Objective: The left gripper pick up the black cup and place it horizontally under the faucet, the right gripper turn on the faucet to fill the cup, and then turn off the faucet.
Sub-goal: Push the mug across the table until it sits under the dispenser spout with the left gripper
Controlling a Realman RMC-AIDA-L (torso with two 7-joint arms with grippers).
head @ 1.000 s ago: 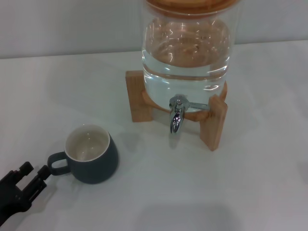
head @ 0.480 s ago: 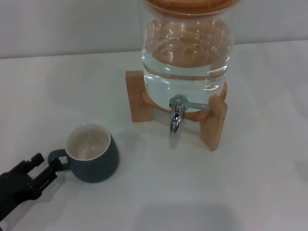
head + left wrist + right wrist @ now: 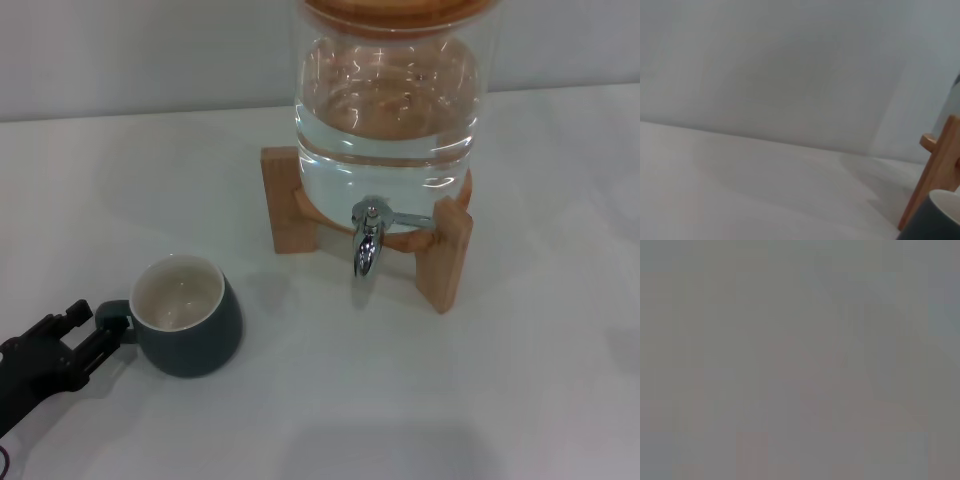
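The black cup (image 3: 192, 338) stands upright on the white table (image 3: 120, 180), left of and nearer than the faucet (image 3: 366, 242), its cream inside showing and its handle pointing left. My left gripper (image 3: 92, 325) reaches in from the lower left, open, with one finger on each side of the cup's handle. In the left wrist view only the cup's rim and wall (image 3: 936, 220) show at one corner. The chrome faucet hangs from the glass water dispenser (image 3: 385, 100), its lever pointing right, with no water running. The right gripper is out of view; the right wrist view shows only flat grey.
The dispenser sits on a wooden stand (image 3: 446, 258), also seen in the left wrist view (image 3: 936, 170). The dispenser is filled with water. A pale wall runs behind the table.
My left gripper has moved forward to the cup's handle, which now lies between its fingers. The cup has shifted and turned slightly to the left.
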